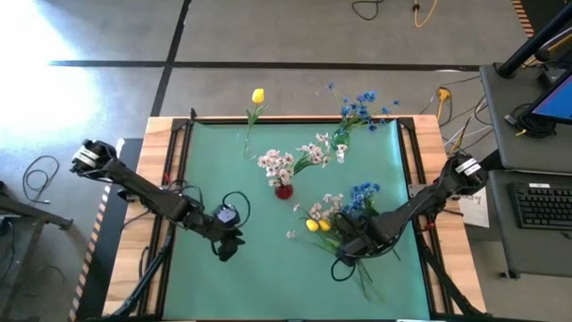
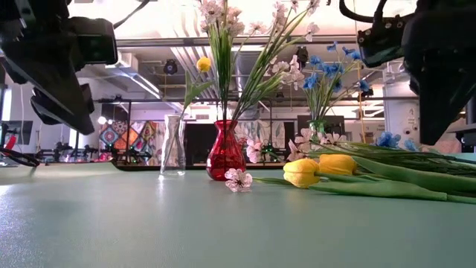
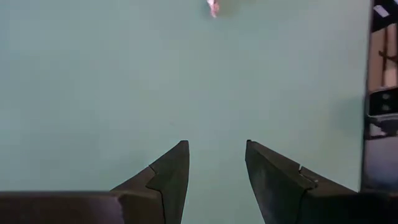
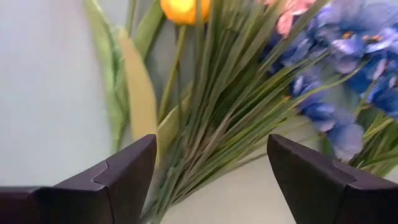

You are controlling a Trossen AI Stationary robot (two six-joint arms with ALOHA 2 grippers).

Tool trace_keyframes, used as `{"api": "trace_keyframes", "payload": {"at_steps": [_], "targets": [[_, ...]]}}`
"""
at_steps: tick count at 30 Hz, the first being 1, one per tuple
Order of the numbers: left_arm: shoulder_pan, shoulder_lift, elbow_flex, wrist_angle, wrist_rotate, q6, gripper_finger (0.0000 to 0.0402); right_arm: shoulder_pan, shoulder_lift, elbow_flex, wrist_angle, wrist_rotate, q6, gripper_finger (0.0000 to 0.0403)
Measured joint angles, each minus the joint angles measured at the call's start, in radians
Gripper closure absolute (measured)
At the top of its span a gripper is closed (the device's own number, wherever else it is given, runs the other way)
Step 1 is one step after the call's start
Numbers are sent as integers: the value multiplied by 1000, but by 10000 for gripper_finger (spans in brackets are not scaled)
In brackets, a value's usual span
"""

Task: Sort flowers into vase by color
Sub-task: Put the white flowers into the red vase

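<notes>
The right end effector [image 1: 350, 241] hangs just above the pile of loose flowers [image 1: 344, 215] lying on the right half of the green surface [image 1: 268, 268]. Its fingers are spread wide and hold nothing; in the right wrist view the green stems [image 4: 211, 118] run between the two dark fingers [image 4: 124, 174], with a yellow tulip [image 4: 185, 9] and blue flowers [image 4: 348, 74] beyond them. The pile holds two yellow tulips [image 2: 320, 170], blue flowers and pinkish-white blossoms, and one small pink blossom [image 2: 239, 179] lies on the mat just beside it.

The left end effector [image 1: 228, 249] waits over the bare left part of the mat, its fingers [image 3: 168, 180] moderately apart and empty.

Near the middle of the surface a red vase [image 2: 225, 152] stands upright with pinkish-white blossom sprays [image 1: 284, 163] in it. At the far edge a clear glass vase [image 2: 172, 145] holds a single yellow tulip [image 1: 257, 96], and another vase [image 2: 317, 130] farther right holds blue flowers [image 1: 359, 105].
</notes>
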Motion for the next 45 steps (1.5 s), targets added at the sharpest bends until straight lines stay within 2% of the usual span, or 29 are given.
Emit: {"api": "trace_keyframes", "payload": {"at_steps": [8,18,23,31,35,45], "targets": [[-7,52,0,110,-3,8,255,2,-2,-5,37,69,-9,106],[-7,62,0,128,-60,31,255,-4,59,-41,88,72,13,117],[-8,62,0,137,-126,32,255,-5,67,-51,118,111,19,176],[-7,62,0,149,-200,32,255,-20,63,-52,122,125,19,320],[-7,62,0,155,-212,32,255,-28,61,-52,121,125,19,379],[-7,62,0,160,-214,32,255,-29,-30,-31,38,123,20,385]]}}
